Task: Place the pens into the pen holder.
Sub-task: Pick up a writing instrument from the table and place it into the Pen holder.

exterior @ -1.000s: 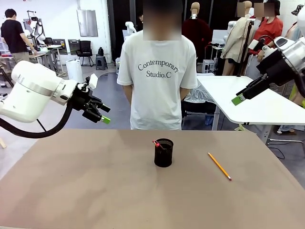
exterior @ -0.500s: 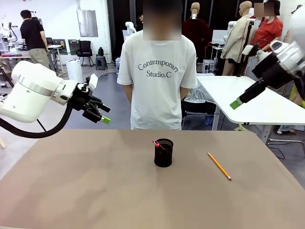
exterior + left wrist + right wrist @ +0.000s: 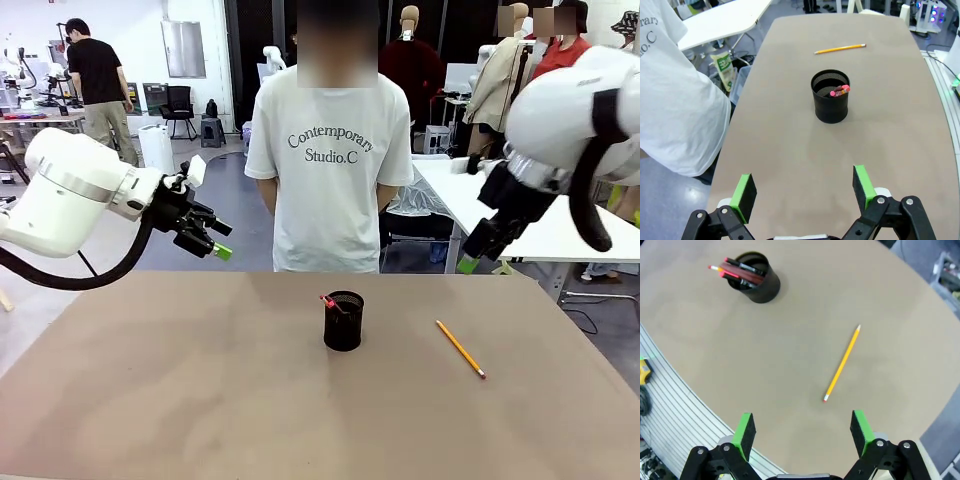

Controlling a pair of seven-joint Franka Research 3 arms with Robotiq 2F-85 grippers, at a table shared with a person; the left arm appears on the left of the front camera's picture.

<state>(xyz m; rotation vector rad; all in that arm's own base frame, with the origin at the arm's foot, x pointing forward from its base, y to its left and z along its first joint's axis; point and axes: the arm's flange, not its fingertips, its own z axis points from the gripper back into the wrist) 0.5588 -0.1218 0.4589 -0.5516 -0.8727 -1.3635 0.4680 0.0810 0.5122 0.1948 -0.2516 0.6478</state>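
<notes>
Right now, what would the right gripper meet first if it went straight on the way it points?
Likely the brown tabletop beside the orange-yellow pencil; the open right gripper might clip it; depth unclear.

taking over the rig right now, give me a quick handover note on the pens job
Left gripper: open, empty, raised at the left of the table.
Right gripper: open, empty, in the air on the right side, above the orange-yellow pencil.
Pen holder: upright mid-table.
Done: two pens are in the holder.
Left: the orange-yellow pencil lies flat to the holder's right, apart from it. Pick it up and put it in, probably with the right arm.
</notes>
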